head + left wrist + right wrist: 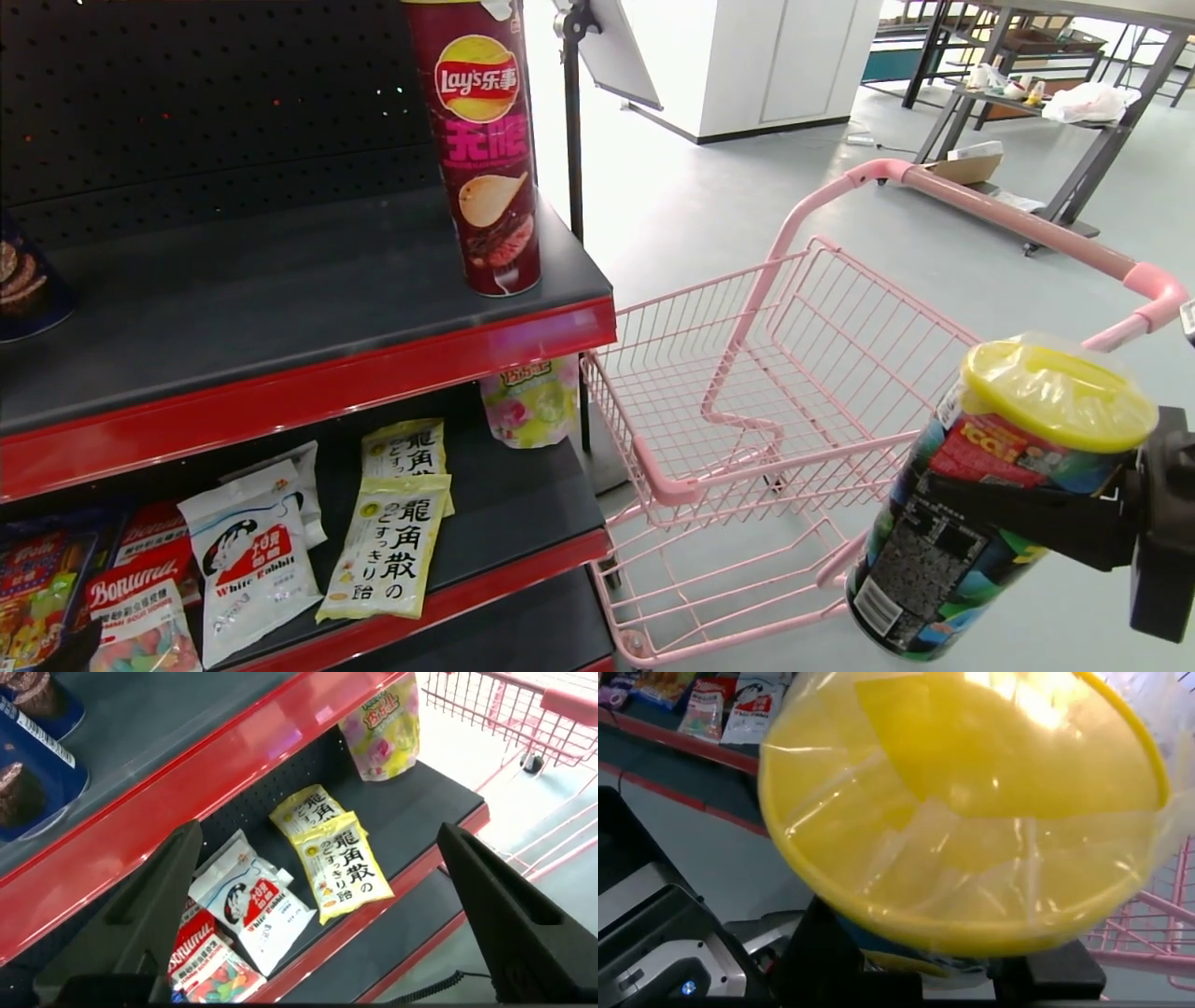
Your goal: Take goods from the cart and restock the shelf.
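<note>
My right gripper [1055,523] is shut on a tall chip can [990,504] with a yellow lid [962,812] and a dark patterned wrap, held tilted in the air to the right of the pink cart [794,392]. The cart's wire basket looks empty. A dark red chip can [485,159] stands upright at the right front corner of the upper shelf [280,308]. My left gripper [318,924] is open in front of the lower shelf [411,812], its two black fingers [140,915] spread wide over the candy bags.
On the lower shelf lie two yellow candy bags [397,523], a white candy bag [252,560], red snack packs [140,597] and a pink-green pouch [532,401]. A blue can [23,280] sits at the upper shelf's left. Tables stand far right.
</note>
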